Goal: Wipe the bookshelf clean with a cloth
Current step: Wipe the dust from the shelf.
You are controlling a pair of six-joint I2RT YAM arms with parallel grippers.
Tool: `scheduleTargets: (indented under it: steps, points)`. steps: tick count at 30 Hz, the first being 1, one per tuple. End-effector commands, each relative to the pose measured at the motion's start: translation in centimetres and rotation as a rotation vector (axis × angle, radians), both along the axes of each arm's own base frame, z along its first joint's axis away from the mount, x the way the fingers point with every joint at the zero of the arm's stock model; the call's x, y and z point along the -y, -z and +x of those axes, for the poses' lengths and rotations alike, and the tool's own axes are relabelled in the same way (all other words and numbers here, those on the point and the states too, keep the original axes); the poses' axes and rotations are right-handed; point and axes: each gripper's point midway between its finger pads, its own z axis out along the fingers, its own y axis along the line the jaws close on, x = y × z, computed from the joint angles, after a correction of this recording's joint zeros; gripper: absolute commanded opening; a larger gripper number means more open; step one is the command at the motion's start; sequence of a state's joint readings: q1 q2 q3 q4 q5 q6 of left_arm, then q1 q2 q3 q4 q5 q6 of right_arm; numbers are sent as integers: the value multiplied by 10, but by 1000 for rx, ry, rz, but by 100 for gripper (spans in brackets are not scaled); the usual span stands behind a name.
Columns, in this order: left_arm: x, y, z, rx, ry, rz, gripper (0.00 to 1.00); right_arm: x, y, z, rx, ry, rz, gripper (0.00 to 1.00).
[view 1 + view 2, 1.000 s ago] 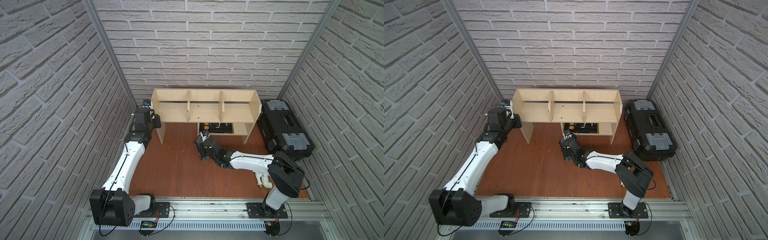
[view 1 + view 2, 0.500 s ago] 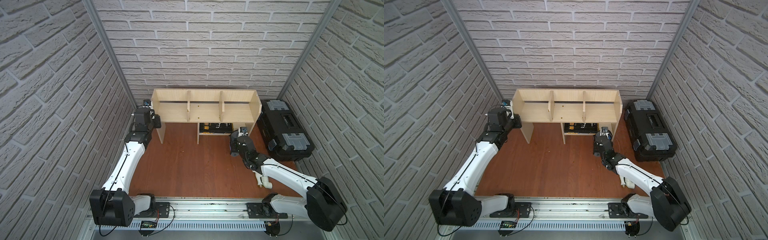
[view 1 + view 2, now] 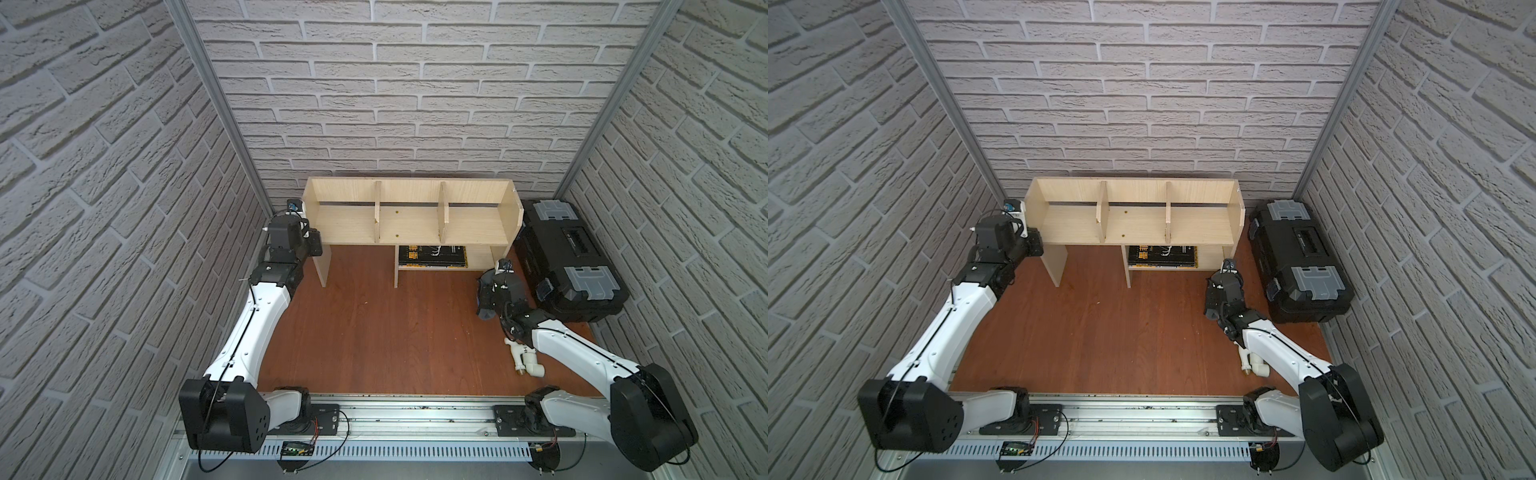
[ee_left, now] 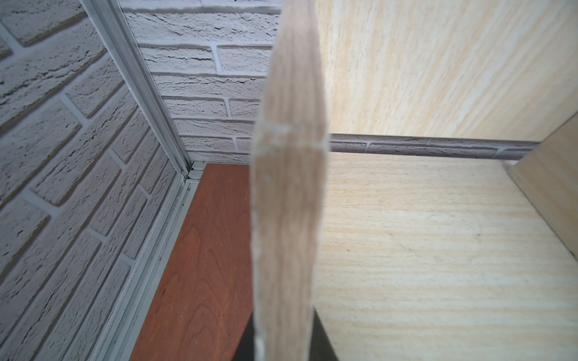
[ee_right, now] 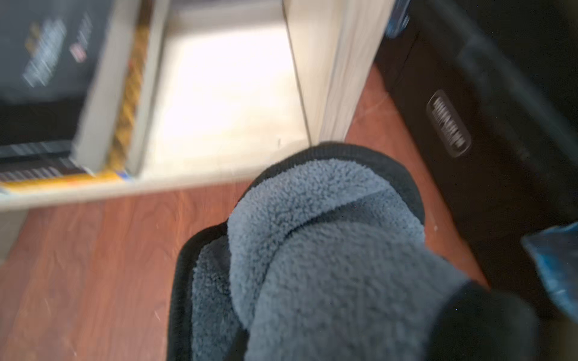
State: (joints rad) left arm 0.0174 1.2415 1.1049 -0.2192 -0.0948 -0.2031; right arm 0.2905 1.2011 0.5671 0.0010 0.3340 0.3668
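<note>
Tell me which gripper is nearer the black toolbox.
Right. The right gripper, holding the cloth, sits just beside the toolbox; the left gripper clamps the opposite end of the bookshelf.

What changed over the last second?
Right tool, shut on the cloth, swung from mid-table rightward and is now by the right leg of the bookshelf, near the toolbox. Left tool stays clamped on its left end panel. Bookshelf, toolbox and pipe fitting unmoved.

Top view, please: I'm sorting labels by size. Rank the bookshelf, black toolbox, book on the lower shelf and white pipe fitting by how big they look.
1. bookshelf, largest.
2. black toolbox.
3. book, partly hidden under the upper shelf.
4. white pipe fitting, partly behind the right arm, yet clearly smallest.
</note>
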Motion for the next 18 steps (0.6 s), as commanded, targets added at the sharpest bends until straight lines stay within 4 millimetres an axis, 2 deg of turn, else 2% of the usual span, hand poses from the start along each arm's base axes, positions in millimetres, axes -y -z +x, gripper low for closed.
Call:
scheduleTargets:
  steps: [1, 4, 8, 12, 16, 18]
  points:
    - [7, 1, -2, 4, 24, 21, 0, -10, -22, 11, 75, -32, 53, 2]
    - [6, 0, -3, 6, 21, 24, 0, -8, -41, 14, 82, -50, 10, 3]
    - [7, 0, -3, 5, 23, 22, 0, 1, -80, 18, 135, -40, -70, 3]
    - [7, -1, -3, 8, 21, 24, 0, 2, -117, 18, 196, -57, -91, 3]
    - [7, -1, -3, 10, 25, 21, 0, -13, -136, 17, 222, -126, -71, 3]
    - [7, -2, -3, 12, 22, 20, 0, -29, -142, 15, 235, -166, -65, 3]
